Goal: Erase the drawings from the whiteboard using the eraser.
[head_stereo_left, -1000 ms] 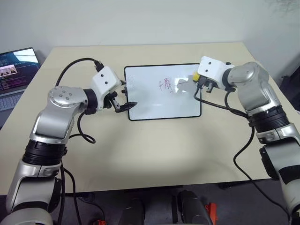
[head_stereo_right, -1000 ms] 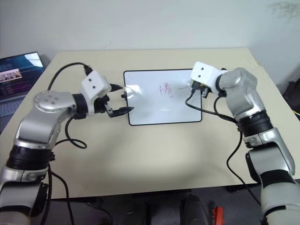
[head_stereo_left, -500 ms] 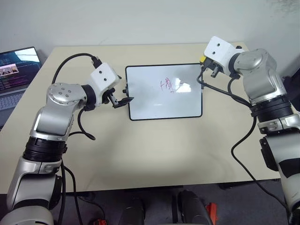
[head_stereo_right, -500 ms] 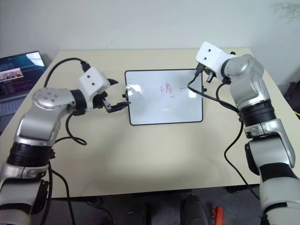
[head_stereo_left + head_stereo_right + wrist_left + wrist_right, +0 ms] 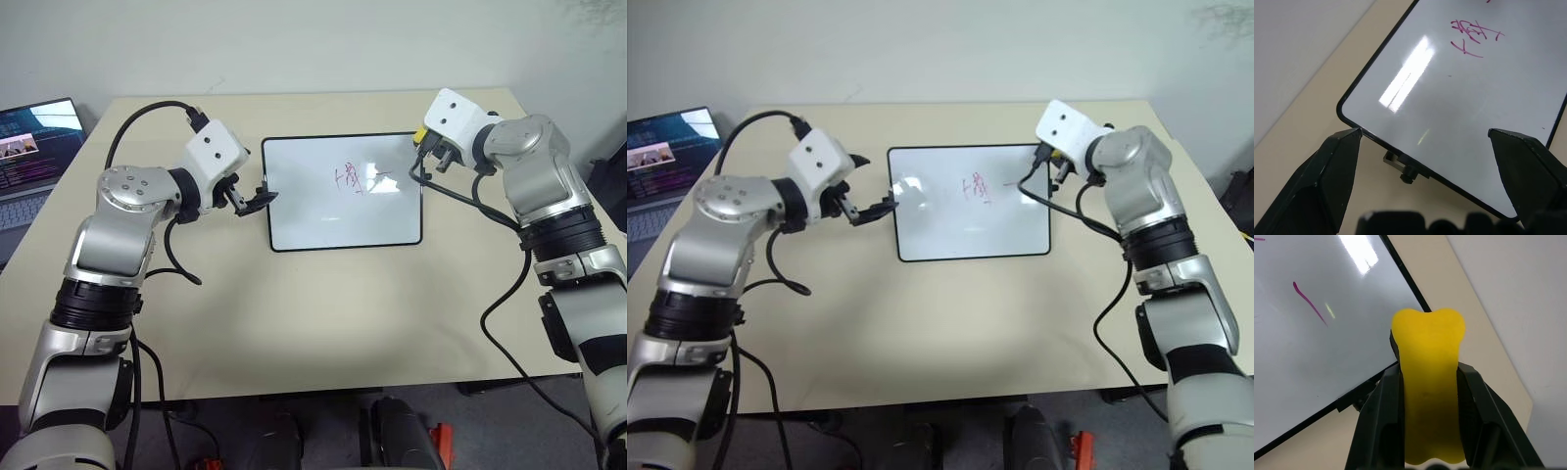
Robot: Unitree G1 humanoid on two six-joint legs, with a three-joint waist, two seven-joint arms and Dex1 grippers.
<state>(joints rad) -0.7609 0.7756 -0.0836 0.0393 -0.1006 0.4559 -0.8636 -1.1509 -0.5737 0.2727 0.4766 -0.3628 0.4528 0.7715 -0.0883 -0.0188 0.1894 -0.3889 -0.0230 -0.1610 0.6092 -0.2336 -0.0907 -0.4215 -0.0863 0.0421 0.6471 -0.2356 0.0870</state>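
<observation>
The whiteboard (image 5: pixel 343 193) lies flat on the tabletop, black-framed and glossy. Red drawings (image 5: pixel 355 178) sit toward its 1 o'clock area. The yellow eraser (image 5: pixel 1428 387) hangs pinched at the board's 2 o'clock corner.

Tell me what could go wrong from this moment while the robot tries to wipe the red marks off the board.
1. The whiteboard lies loose on the table, and the left gripper is open at its short edge without holding it, so a wipe may push it sideways.
2. The eraser, clamped in the right gripper, is off the board near its far right corner, away from the drawings; a short stroke could miss them.
</observation>
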